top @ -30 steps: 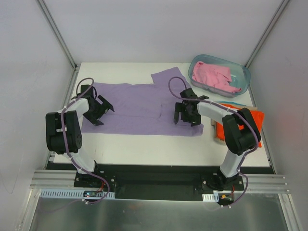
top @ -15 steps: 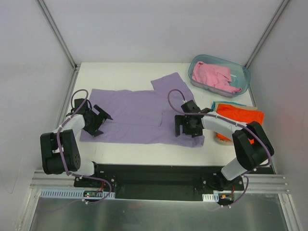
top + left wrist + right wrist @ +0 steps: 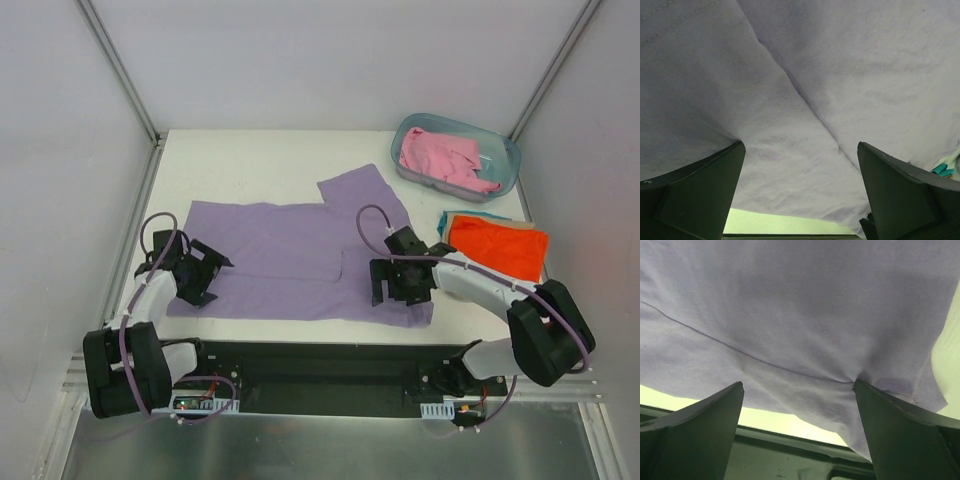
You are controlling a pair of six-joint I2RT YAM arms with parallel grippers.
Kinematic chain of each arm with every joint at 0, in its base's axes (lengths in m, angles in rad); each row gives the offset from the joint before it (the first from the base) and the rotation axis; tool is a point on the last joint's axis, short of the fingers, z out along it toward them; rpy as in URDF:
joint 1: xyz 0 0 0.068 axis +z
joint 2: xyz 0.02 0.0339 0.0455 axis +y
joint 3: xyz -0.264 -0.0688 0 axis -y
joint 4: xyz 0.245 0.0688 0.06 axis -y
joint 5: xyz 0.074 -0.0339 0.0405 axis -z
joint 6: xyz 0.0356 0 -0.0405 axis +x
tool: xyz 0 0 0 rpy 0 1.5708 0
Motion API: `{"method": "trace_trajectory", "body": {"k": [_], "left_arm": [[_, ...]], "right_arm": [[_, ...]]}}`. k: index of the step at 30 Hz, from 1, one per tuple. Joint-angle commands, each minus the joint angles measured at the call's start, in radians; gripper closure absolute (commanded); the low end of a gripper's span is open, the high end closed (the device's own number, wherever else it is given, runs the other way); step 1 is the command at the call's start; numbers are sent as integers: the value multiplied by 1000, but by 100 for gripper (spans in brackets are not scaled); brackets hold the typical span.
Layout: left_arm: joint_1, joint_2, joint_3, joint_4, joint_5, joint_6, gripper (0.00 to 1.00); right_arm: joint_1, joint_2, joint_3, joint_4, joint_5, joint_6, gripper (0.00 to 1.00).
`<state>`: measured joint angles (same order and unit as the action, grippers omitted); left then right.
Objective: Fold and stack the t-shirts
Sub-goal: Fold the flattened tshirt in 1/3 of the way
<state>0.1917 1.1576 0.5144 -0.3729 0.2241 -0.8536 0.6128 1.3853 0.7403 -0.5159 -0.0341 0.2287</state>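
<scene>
Both arms have drawn back toward six o'clock, dragging the lavender shirt (image 3: 290, 250) nearer; it lies flat on the table (image 3: 250, 165). The left gripper (image 3: 205, 280) presses its eight o'clock edge and the right gripper (image 3: 397, 293) its five, jaws spread wide.

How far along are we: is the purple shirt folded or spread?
Spread: the purple shirt lies flat and wide across the table.

The teal t-shirt (image 3: 444, 219) lies mostly hidden beneath the orange t-shirt (image 3: 497, 248)
</scene>
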Motion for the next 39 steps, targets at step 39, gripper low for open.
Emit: {"method": "trace_trajectory", "body": {"k": [39], "left_arm": [[103,609,960,-391,-308,102,1]], "right_arm": [[-208,846,1459,-150,-10,-315,3]]}}
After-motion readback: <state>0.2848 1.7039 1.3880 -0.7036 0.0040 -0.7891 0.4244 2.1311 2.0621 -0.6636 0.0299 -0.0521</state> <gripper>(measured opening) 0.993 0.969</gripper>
